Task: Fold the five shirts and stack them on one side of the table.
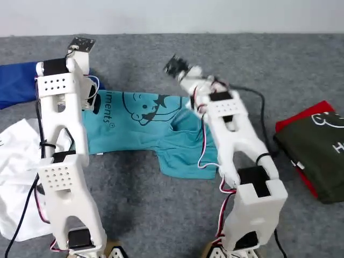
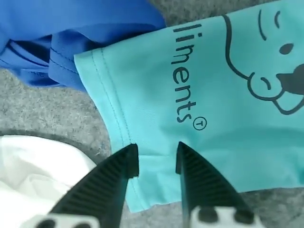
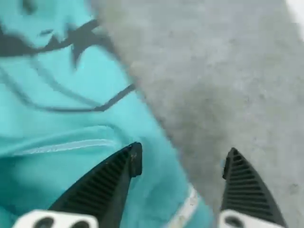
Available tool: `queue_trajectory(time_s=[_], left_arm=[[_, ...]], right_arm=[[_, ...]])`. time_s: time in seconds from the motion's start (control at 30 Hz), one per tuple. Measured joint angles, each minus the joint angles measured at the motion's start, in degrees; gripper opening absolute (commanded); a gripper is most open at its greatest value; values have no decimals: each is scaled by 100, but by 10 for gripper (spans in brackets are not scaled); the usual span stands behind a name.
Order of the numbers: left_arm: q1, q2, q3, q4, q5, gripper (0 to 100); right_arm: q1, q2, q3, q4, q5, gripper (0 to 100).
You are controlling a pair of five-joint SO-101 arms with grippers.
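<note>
1. Teal shirt point(image 1: 156, 134): lies spread, printed side up, across the middle of the grey table point(image 1: 161, 215), between the two arms. One sleeve points toward the arm bases.
2. Left gripper point(image 2: 156, 159): its jaws stand a narrow gap apart, low over the teal shirt point(image 2: 213, 95), just inside the stitched hem. The cloth between the tips looks flat and not pinched.
3. Hem: in the left wrist view this edge runs straight to a corner, with bare table just beyond it.
4. Right gripper point(image 3: 183, 166): its jaws stand wide apart. One finger is over the teal shirt point(image 3: 57, 142) and the other is over bare table point(image 3: 228, 85), so the shirt's edge passes between them.
5. Blue shirt point(image 1: 16, 83): lies bunched at the far left, with its folds point(image 2: 71, 28) meeting the hem's far corner.
6. White shirt point(image 1: 19, 172): lies crumpled at the near left, partly under the left arm point(image 1: 62, 134). It point(image 2: 33, 166) lies near the hem, with a strip of table between.
7. Dark green shirt point(image 1: 317, 156): lies folded on a red shirt point(image 1: 309, 115) at the right edge, well apart from the teal shirt.
8. Open room: bare table shows between the right arm point(image 1: 236, 140) and the folded pair, along the far side, and in front between the arm bases.
</note>
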Motion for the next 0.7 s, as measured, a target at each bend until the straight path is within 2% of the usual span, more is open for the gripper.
queue_trajectory(time_s=[0.17,0.27,0.37,0.5,0.7], left_arm=[[0,0,26,9,0,137],[0,0,26,9,0,137],[0,0,44,9,0,137],[0,0,44,9,0,137],[0,0,44,9,0,137]], right_arm=[[-18,-88,-1073,2127,-193,299],[-132,-387,-1319,3596,-202,299],[-237,-554,-1310,4615,-202,299],[-229,-580,-1037,4800,-202,299],[-413,-563,-281,3833,-484,299]])
